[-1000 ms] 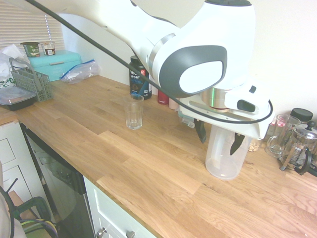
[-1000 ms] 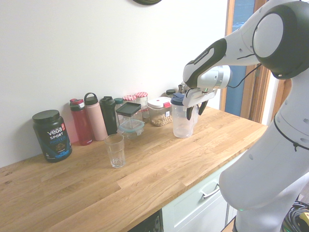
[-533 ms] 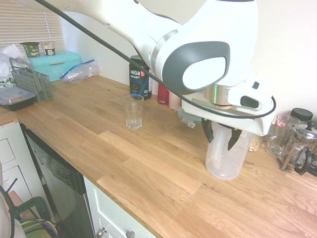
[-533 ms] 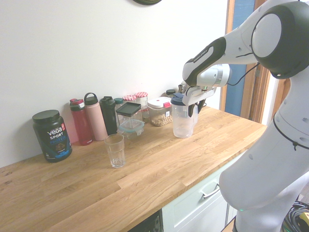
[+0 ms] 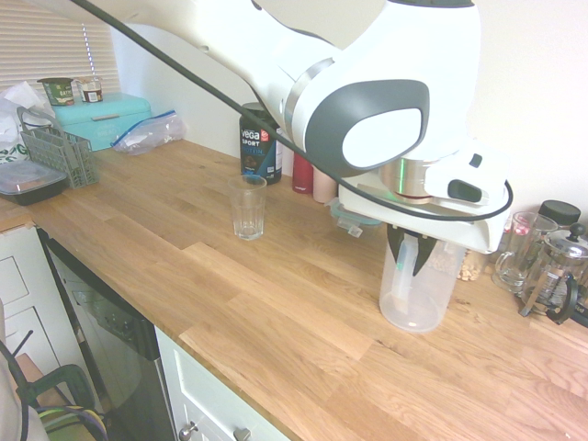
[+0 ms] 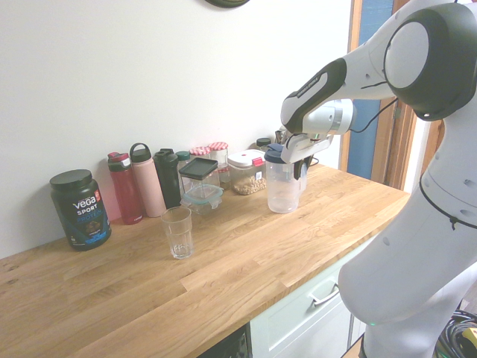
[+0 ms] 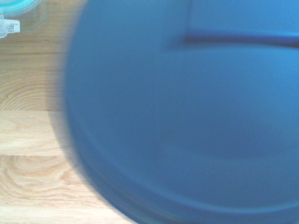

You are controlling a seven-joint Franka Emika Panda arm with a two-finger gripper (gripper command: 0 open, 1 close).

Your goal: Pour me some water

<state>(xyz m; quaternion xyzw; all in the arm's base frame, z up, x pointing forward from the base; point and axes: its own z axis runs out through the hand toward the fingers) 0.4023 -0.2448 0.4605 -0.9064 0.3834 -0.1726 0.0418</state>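
A translucent water pitcher (image 5: 420,296) (image 6: 282,191) with a blue lid (image 7: 187,116) stands upright on the wooden counter (image 5: 276,303). My gripper (image 5: 410,255) (image 6: 299,168) comes down beside its top, the fingers drawn together on the pitcher's handle side. An empty drinking glass (image 5: 247,207) (image 6: 177,232) stands apart from it, further along the counter. In the wrist view the blurred lid fills most of the picture. How much water the pitcher holds cannot be seen.
Along the wall stand a black Vega tub (image 6: 80,209), red, pink and dark bottles (image 6: 147,180), jars and food containers (image 6: 244,170). A French press (image 5: 556,276) and a glass mug (image 5: 519,250) sit just past the pitcher. A grey rack (image 5: 60,154) is at the counter's far end.
The fingers stood wide on either side of the pitcher's handle a second ago; they have since closed together on it. The pitcher and the glass have stayed in place.
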